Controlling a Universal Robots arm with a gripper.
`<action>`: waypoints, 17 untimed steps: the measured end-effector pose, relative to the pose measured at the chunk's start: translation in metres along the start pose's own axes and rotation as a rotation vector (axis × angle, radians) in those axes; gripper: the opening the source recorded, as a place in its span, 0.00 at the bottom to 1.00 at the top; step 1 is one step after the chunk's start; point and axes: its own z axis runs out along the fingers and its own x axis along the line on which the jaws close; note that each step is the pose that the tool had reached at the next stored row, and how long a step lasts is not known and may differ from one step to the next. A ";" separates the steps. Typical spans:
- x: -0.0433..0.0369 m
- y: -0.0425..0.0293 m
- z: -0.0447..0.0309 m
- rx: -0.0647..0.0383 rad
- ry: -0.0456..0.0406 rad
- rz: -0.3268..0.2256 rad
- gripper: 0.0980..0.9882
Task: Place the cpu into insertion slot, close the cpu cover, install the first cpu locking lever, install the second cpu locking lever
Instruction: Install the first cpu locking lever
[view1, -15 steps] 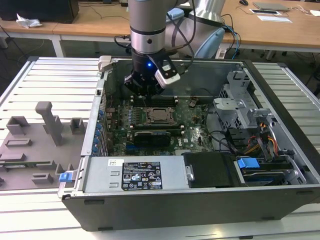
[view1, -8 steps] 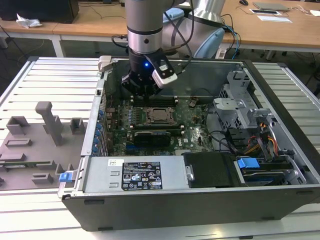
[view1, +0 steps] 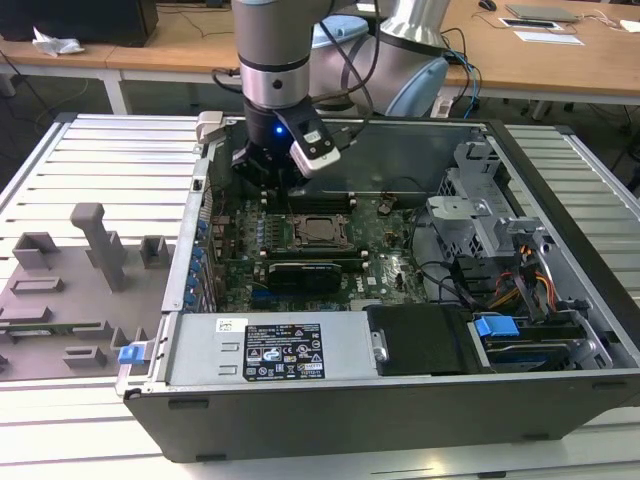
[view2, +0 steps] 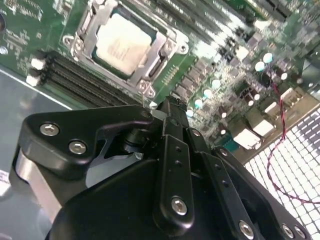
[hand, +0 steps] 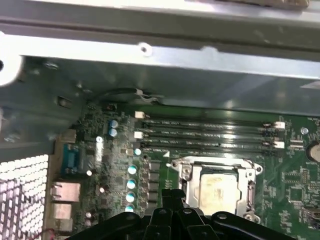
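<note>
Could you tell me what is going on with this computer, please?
A robot arm is working inside an open computer case. Its hand hangs low over the motherboard, close to a corner of the cpu cover. The cpu already lies in place with the cover down around it.

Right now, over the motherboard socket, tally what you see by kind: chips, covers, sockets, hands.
cpu: 1
cpu cover: 1
insertion slot: 1
hand: 1
Total: 4
</note>
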 end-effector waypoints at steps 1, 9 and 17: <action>0.0014 0.0001 -0.0001 -0.019 -0.0030 0.000 0.01; 0.0164 0.0010 -0.0004 -0.127 -0.0209 0.005 0.01; 0.0076 -0.0010 0.0002 -0.134 -0.0216 0.005 0.01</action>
